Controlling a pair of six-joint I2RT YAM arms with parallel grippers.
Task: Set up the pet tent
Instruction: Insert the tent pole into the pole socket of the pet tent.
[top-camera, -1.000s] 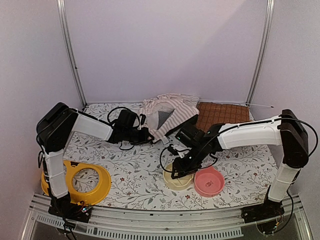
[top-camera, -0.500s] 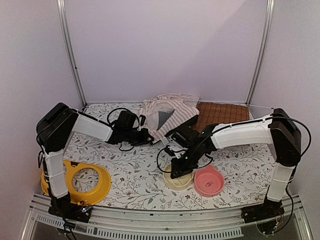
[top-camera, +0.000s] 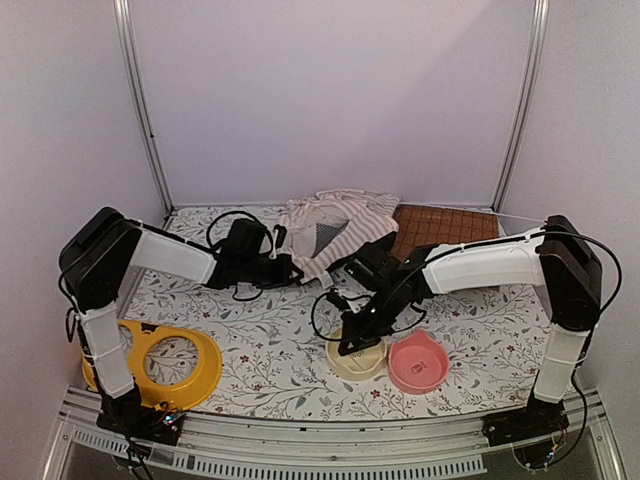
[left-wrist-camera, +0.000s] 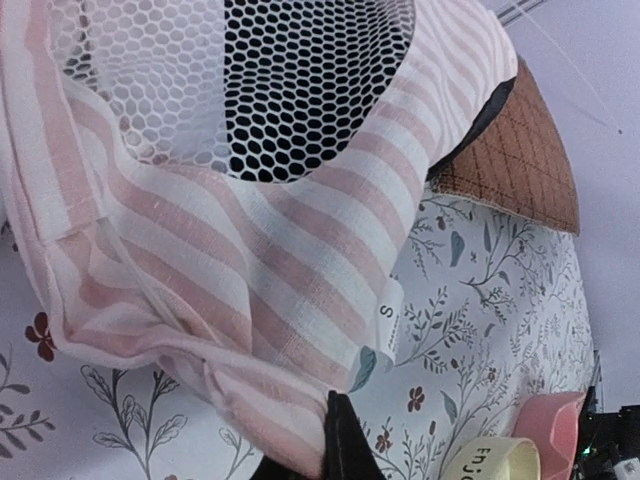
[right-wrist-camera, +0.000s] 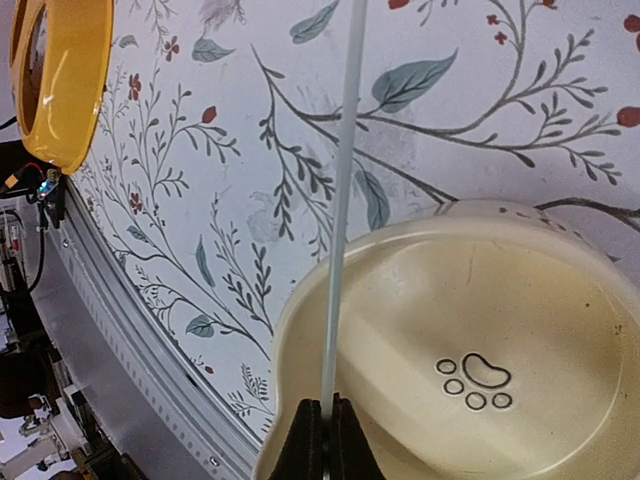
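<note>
Pink-and-white striped fabric of the pet tent (top-camera: 335, 225) is seen crumpled at the far middle of the table (top-camera: 270, 340), its long axis running left to right, one end touching the brown mat (top-camera: 445, 228). Its near-left hem is pinched by the left gripper (left-wrist-camera: 332, 442). A thin clear pole (right-wrist-camera: 343, 200) is clamped in the right gripper (right-wrist-camera: 322, 430), pointing straight away from the fingertips across the cream bowl (right-wrist-camera: 480, 330).

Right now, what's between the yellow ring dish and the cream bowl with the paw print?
Only bare flowery tablecloth. In the top view, nothing sits on the stretch from the yellow ring dish to the cream bowl.
</note>
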